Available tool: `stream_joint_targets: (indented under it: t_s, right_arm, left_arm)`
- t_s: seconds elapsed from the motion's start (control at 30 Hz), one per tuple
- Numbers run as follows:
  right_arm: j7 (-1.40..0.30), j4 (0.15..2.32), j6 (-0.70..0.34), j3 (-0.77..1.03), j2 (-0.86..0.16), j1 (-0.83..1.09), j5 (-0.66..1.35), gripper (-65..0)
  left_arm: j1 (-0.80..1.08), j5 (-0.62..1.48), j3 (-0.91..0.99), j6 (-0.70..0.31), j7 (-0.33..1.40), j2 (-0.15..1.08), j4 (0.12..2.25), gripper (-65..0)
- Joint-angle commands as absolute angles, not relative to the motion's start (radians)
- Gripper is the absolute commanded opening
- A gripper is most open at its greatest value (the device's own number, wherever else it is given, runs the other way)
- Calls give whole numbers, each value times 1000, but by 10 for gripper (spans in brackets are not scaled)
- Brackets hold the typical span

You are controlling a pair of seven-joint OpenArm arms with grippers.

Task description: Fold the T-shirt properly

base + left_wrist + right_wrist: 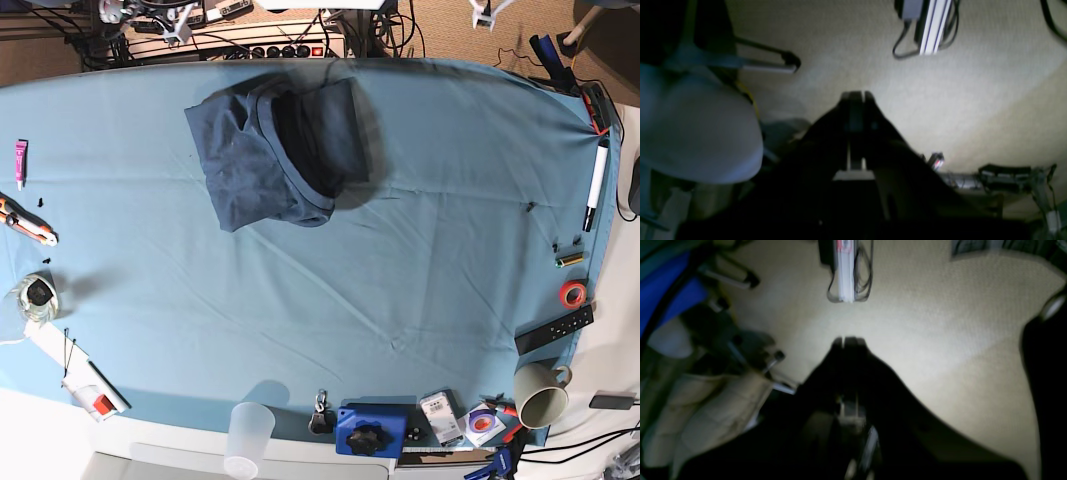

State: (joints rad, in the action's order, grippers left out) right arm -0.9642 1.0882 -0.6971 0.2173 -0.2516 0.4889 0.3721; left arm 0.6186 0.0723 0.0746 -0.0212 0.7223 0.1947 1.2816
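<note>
Both sets of jaws, left gripper (856, 94) and right gripper (848, 339), are sitting closed and empty, pointing off the counter (300, 330). T-shirt (275, 150) is lying bunched at the far edge; nothing started, so spreading it flat comes next.

Lab workbench, power strip (285, 48), tangled cables (60, 30), carpet (973, 100)

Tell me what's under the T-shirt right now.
The T-shirt lies crumpled on the sky-blue table cloth, which shows all around it. Whatever sits directly beneath the bunched fabric is covered, so it cannot be seen.
</note>
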Motion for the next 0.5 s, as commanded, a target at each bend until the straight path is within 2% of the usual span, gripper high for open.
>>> stream_joint_targets:
  t_s: [0.0, 0.17, 0.4, 0.47]
  right_arm:
    - [-941, 1065, -698, 204, -266, 473, 355, -650]
    - [-792, 883, -698, 112, -265, 371, 231, -650]
    - [-483, 687, -698, 4, -263, 268, 73, -650]
    - [-366, 652, -647, -20, -263, 259, 45, -650]
  left_arm:
    - [608, 81, 76, -46, 697, 194, 1247, -650]
    - [519, 129, 76, -112, 525, 172, 1042, -650]
    - [422, 128, 76, -114, 188, 143, 750, -650]
    - [391, 125, 76, -113, 128, 141, 668, -650]
